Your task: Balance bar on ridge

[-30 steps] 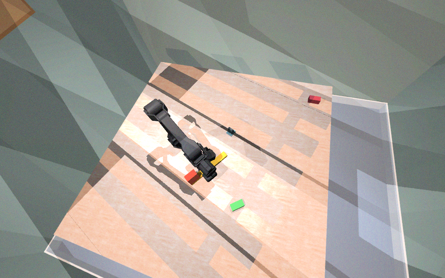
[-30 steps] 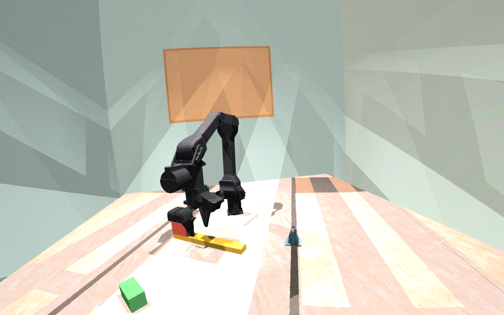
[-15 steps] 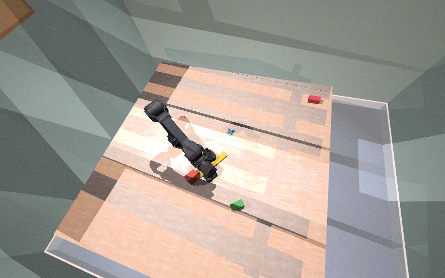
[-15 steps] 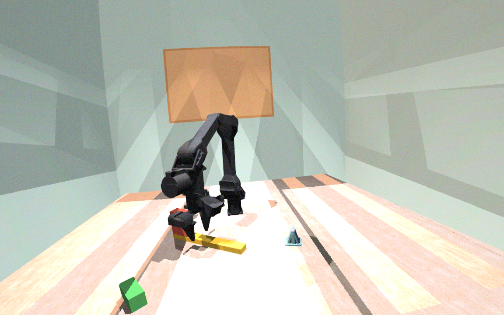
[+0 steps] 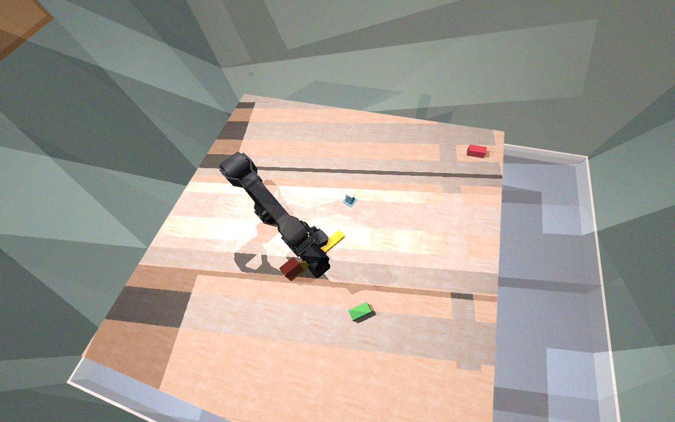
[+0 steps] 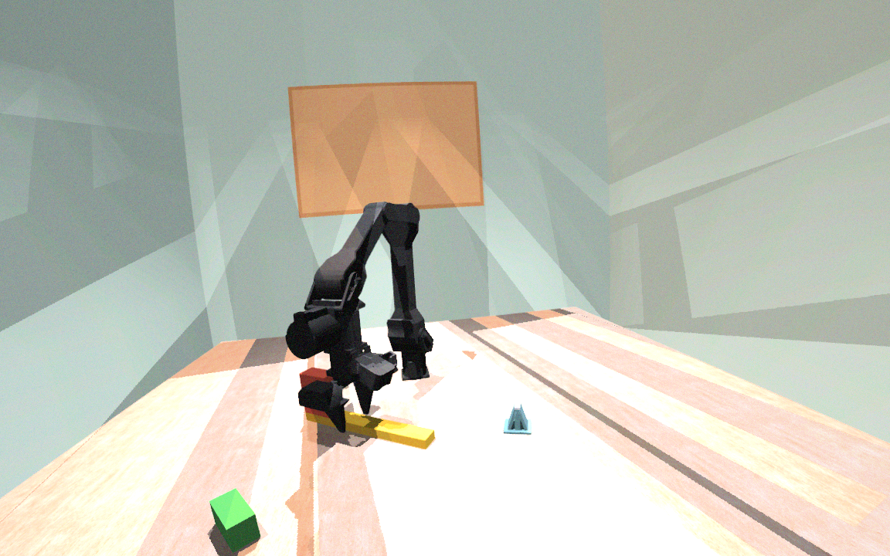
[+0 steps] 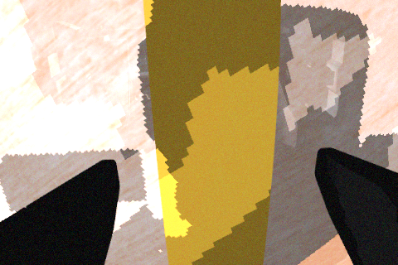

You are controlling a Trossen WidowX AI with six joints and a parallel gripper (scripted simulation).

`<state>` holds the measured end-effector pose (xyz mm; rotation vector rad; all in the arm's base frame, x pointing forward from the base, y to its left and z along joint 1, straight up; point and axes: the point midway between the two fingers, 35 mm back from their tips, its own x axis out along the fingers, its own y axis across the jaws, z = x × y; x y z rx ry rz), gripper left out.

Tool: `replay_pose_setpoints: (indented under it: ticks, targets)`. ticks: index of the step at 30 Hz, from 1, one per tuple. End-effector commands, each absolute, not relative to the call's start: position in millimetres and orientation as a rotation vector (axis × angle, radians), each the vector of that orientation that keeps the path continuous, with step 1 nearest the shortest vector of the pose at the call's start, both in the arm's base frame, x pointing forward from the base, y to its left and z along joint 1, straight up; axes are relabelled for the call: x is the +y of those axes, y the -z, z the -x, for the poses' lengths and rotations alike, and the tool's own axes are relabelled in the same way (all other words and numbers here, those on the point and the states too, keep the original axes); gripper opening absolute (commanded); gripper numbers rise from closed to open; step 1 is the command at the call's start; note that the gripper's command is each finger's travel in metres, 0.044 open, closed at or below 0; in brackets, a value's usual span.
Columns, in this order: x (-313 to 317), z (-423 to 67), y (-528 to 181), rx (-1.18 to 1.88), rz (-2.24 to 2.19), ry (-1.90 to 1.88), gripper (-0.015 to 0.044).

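Observation:
The yellow bar (image 5: 334, 240) (image 6: 403, 432) (image 7: 224, 132) lies flat on the table, with a tall red block (image 5: 290, 269) (image 6: 313, 375) at its far-left end in the exterior view. My gripper (image 5: 318, 254) (image 6: 354, 422) (image 7: 217, 156) is open and low over the bar, with one finger on each side of it. The wrist view shows gaps between the bar and both fingertips. The small light-blue ridge (image 5: 350, 200) (image 6: 517, 421) stands on the table apart from the bar, to its right in the exterior view. The arm partly hides the bar and red block.
A green block (image 5: 360, 311) (image 6: 234, 518) lies nearer the exterior camera than the bar. Another red block (image 5: 477, 150) lies near the table's far right corner in the top view. The arm's base stands behind the gripper in the exterior view.

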<state>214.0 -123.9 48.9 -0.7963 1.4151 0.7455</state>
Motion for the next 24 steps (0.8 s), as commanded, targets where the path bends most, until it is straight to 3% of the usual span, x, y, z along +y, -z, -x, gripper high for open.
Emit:
replay_pose_setpoints:
  ticks: [1,10,17,24]
  targets:
    - [-122.6,-213.4,-46.0,1.417,0.785,-0.752,0.0315]
    - [-122.6,-213.4,-46.0,1.417,0.785,-0.752,0.0315]
    - [-123.5,-213.3,-47.5,1.417,0.794,-0.749,0.0131]
    - [-123.5,-213.3,-47.5,1.417,0.794,-0.749,0.0085]
